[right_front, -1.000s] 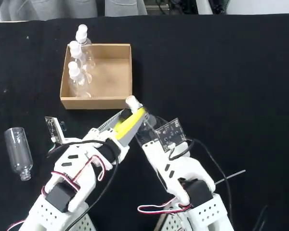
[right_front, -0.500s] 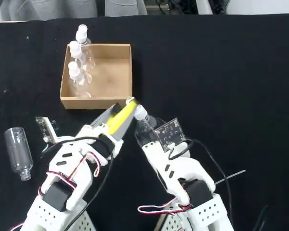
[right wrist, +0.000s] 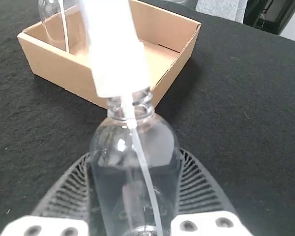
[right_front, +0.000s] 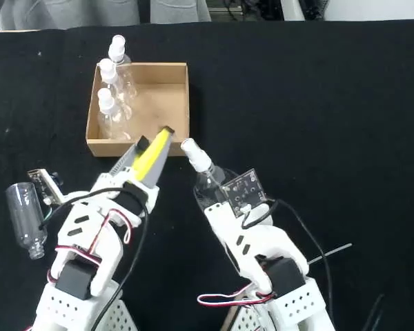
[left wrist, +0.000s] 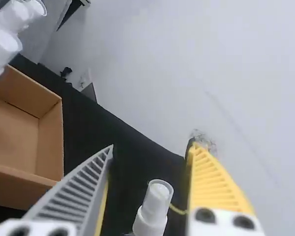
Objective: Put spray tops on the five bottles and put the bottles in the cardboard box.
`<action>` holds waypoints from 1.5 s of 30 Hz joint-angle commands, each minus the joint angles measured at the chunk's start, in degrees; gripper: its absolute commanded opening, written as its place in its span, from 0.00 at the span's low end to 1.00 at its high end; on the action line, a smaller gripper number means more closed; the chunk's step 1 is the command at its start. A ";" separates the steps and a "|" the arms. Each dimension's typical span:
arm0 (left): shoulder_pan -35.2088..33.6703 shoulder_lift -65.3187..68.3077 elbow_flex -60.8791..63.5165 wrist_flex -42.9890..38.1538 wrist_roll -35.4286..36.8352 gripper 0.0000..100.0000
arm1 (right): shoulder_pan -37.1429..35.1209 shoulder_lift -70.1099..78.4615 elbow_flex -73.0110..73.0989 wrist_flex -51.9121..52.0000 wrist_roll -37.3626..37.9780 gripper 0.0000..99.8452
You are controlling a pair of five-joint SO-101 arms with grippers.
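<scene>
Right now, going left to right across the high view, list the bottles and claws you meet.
Uncapped bottle lying on its side → three bottles with tops in the cardboard box → open left claw → spray-topped bottle held in the right claw.

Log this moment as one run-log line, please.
right end effector: shut on bottle, top on | left end effector: open, apart from it | box: three capped bottles | table: one topless bottle lying
</scene>
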State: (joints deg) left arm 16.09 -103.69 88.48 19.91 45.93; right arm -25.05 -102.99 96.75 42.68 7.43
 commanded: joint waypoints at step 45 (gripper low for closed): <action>-1.98 -0.62 2.68 -0.35 -11.87 0.22 | -6.15 -7.43 -6.90 -4.48 0.00 0.03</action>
State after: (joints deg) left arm 13.27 -103.69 92.26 19.91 34.77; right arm -30.07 -102.99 94.02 39.52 7.34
